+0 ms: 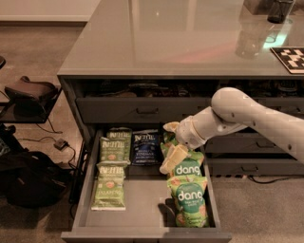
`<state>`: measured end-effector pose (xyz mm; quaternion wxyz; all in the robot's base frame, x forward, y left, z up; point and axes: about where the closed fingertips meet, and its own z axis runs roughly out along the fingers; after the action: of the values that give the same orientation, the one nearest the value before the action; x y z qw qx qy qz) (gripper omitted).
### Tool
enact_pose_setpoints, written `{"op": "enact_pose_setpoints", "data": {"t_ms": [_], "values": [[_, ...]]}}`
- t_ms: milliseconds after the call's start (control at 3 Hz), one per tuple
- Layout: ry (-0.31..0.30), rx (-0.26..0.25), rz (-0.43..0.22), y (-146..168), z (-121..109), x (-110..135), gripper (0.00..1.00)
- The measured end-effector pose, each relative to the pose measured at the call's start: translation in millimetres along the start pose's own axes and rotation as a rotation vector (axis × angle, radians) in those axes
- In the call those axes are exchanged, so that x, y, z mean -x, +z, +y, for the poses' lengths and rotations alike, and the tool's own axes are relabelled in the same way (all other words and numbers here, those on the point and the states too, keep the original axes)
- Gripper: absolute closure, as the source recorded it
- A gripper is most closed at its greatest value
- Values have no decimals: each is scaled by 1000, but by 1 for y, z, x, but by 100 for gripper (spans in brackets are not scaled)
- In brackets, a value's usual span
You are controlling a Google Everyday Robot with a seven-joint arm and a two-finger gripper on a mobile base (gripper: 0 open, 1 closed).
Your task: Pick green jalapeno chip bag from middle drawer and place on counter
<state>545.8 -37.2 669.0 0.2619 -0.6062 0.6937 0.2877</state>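
Observation:
The middle drawer (142,201) is pulled open below the counter (156,42). A light-green jalapeno chip bag (109,188) lies flat at the drawer's front left. A second green Kettle bag (115,144) lies behind it, with a dark blue Kettle bag (146,148) to its right. Three green "dang" pouches (189,201) fill the right side. My gripper (170,144) is open and empty. It hovers over the rear dang pouch, just right of the blue bag, well right of and behind the jalapeno bag.
The upper drawer (147,110) is slightly open above the middle one. Narrower drawers with handles (244,168) stand at the right. A checkered tag (289,58) and a dark cup (280,9) sit on the counter's far right. A black bag (28,182) lies on the floor at the left.

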Motion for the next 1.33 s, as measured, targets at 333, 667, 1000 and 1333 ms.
{"op": "enact_pose_setpoints", "data": {"t_ms": [333, 667, 1000, 1333], "values": [[-24, 52, -5, 47, 10, -4, 0], [-44, 73, -12, 101, 9, -19, 0], [-46, 50, -34, 140, 3, -37, 0], [-41, 22, -32, 173, 1, -57, 0]]}}
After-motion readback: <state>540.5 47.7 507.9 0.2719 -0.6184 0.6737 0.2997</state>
